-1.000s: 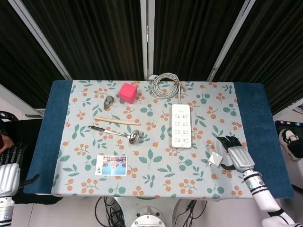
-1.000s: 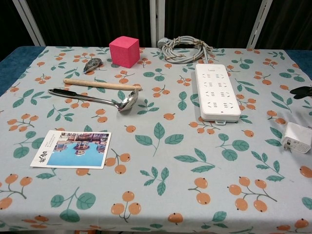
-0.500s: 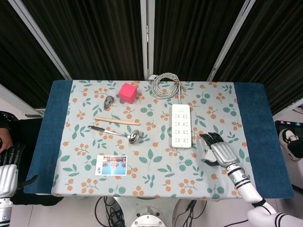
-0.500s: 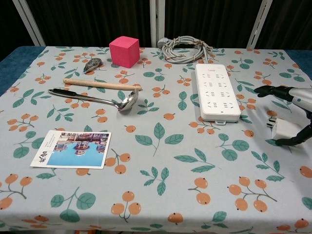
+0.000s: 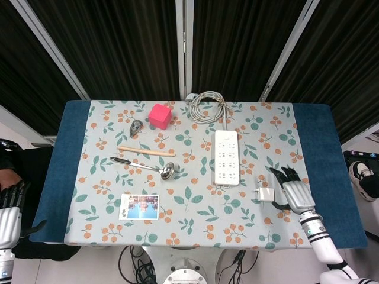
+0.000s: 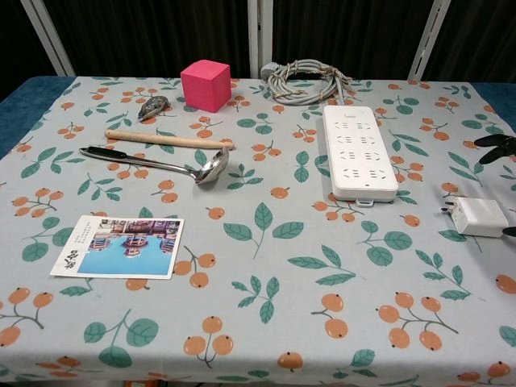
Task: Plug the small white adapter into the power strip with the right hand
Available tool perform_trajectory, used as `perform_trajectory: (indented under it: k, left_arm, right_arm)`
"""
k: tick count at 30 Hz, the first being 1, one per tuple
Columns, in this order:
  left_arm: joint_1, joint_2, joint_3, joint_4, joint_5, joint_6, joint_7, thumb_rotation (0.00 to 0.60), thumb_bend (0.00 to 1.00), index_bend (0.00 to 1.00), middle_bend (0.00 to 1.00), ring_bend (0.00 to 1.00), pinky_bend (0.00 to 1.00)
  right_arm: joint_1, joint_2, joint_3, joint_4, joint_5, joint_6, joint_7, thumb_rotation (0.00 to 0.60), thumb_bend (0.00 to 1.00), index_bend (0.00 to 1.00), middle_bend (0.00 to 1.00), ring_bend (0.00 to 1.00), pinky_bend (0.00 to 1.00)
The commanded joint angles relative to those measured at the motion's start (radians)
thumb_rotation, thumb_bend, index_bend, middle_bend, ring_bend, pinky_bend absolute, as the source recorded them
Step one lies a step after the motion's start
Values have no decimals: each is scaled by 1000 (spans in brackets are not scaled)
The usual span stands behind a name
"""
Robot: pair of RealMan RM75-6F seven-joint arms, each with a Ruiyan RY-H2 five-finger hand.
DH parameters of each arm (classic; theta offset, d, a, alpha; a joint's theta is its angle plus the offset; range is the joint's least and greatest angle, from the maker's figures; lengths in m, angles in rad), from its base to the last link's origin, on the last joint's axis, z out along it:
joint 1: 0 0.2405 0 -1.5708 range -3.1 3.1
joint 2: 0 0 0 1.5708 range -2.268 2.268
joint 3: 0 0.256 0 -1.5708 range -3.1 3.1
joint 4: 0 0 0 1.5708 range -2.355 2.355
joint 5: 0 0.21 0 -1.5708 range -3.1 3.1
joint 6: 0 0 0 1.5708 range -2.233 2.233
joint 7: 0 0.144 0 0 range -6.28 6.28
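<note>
Here the right robot hand (image 5: 295,194) rests low over the floral-cloth table (image 5: 195,228), just to the right of the small white adapter (image 5: 266,194). Its dark fingers (image 5: 283,174) are spread apart and point away from the robot, and the thumb reaches toward the adapter's right side. Whether the thumb actually touches the adapter cannot be told from either view; nothing is grasped.

The adapter lies flat on the cloth with its metal prongs pointing left, toward the long white power strip (image 5: 226,157). It sits near the strip's near right corner, apart from it. In the chest view only dark fingertips (image 6: 496,142) show at the right edge, above the adapter (image 6: 479,216), with the power strip (image 6: 358,162) further left.

The left robot hand (image 5: 9,210) hangs beside the table's left edge, off the blue border. Its fingers point away from the robot, loosely apart, and it holds nothing.
</note>
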Motion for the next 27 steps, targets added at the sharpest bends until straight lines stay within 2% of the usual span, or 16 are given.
perform_trajectory:
  k: [1,7,12,15,20,27]
  left_arm:
    - [0,0,0,-1,0,1,1,600,46,62,0,0,0]
    - [6,1,1,-5,-1,5,3,600,47,62,0,0,0]
    - [9,0,3,-2,-1,6,-1,600,46,62,0,0,0]
    - [11,-1,3,1,-1,8,-5,600,47,62,0,0,0]
    - [17,-2,4,7,-3,11,-12,600,46,62,0,0,0]
    - [20,-5,4,13,-4,11,-17,600,46,62,0,0,0]
  right_arm:
    - [-1,0,3,4,5,0,2,600,85,49,156,0,0]
    - [4,11,-18,-20,-21,-6,-8,600,85,88,176,0,0]
    - [9,-1,-22,-8,-18,-18,-32,600,103,259,214,0,0]
    - [12,-14,-22,6,-12,-25,-43,600,113,316,219,0,0]
    - [15,-27,-22,20,-14,-26,-45,600,113,355,222,0,0]
    - [6,-21,-24,10,-39,19,-49,600,114,359,224,0,0]
